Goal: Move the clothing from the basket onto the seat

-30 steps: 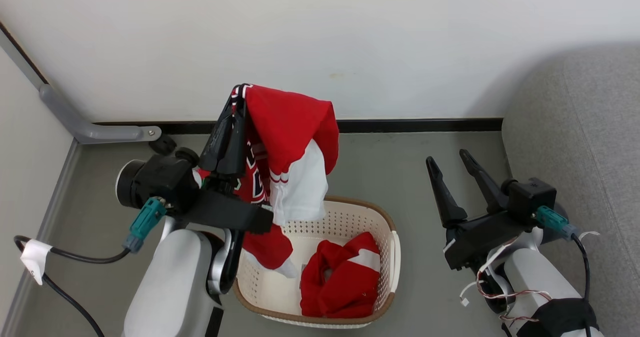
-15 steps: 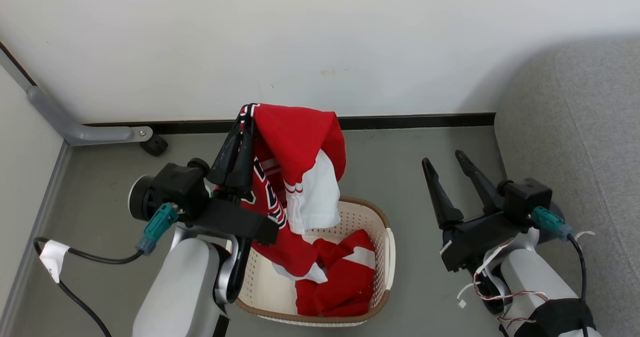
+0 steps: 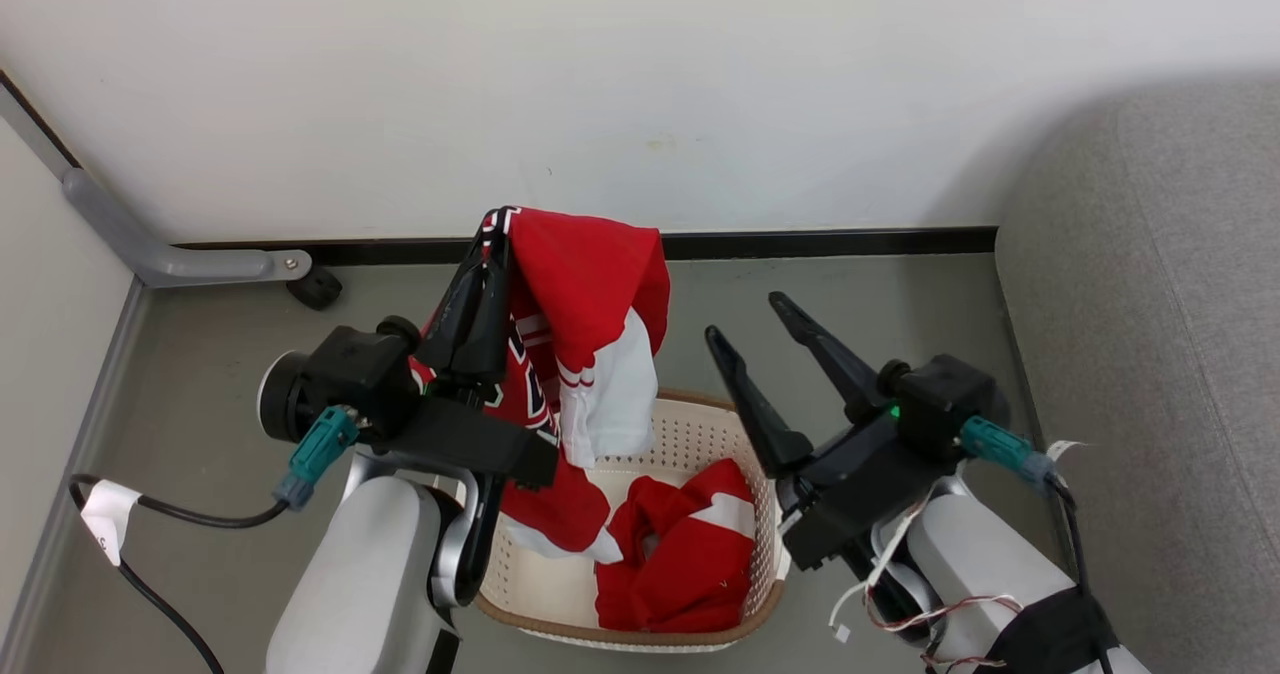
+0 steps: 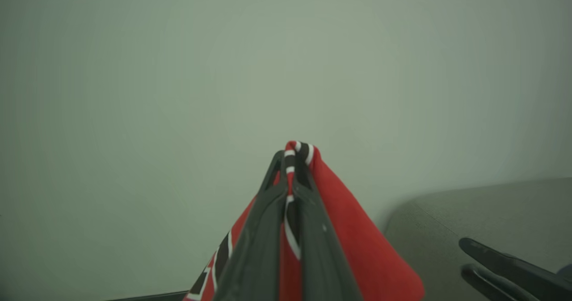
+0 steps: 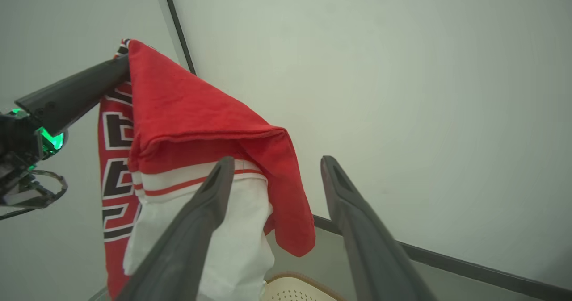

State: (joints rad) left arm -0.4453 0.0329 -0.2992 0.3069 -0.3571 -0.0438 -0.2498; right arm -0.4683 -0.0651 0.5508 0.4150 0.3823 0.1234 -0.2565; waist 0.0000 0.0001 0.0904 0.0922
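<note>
Clothing [image 3: 585, 274], red with white panel, draped from pinching left hand [image 3: 491, 222], right hand [image 3: 744, 316] spread

The grey floor [image 3: 220, 354] met a pale wall [image 3: 800, 84] along a black skirting strip [image 3: 850, 244]. The cream basket [image 3: 700, 434] stood on it near the middle, apart from the wall. The light-grey seat [image 3: 1150, 354] rested at the right. At the left lay a black cable [image 3: 190, 519] with a white tag [image 3: 105, 519], and a grey bar [image 3: 220, 266] ended beside a small black knob [image 3: 315, 289].

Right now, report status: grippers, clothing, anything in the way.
Left gripper shut on jersey, raised over basket. Right gripper open, empty. Shorts in basket. Right gripper stands between jersey and sofa.
</note>
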